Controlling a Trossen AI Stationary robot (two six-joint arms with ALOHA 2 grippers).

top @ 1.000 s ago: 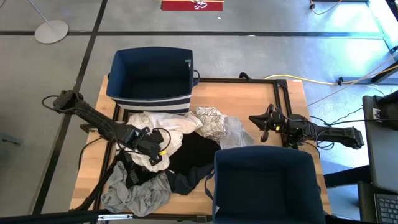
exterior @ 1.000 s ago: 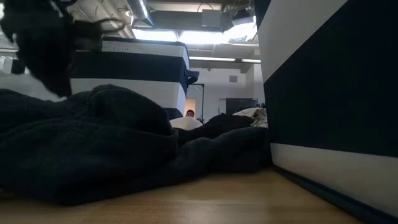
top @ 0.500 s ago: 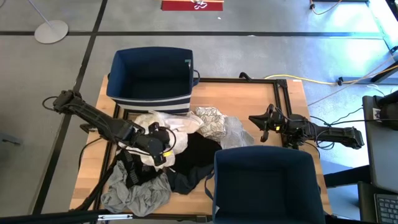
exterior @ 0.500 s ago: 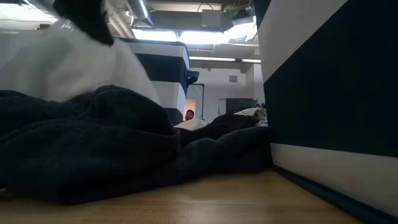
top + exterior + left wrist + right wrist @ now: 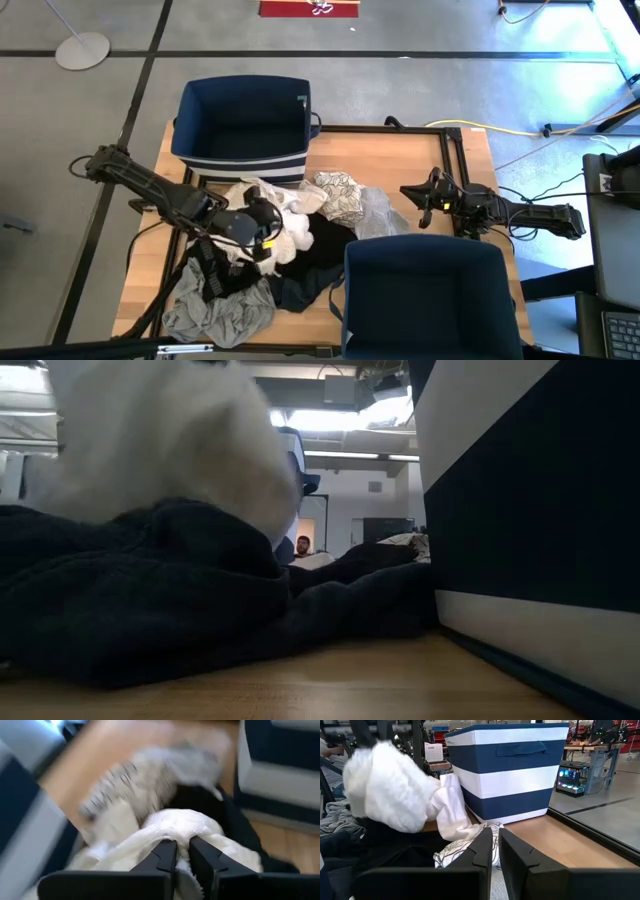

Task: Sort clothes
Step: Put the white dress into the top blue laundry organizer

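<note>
on wood table [image 5: 400, 160], left claw [image 5: 268, 236] grips white garment [image 5: 290, 225]; right claw [image 5: 412, 193] closed

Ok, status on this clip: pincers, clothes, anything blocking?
Left pincer shut on white garment, lifted over pile. Right pincer idle at table's right. Far bin unobstructed.

No legible text anywhere: only an unreadable white mark on the red floor sign [image 5: 308, 8] beyond the tabletop.
</note>
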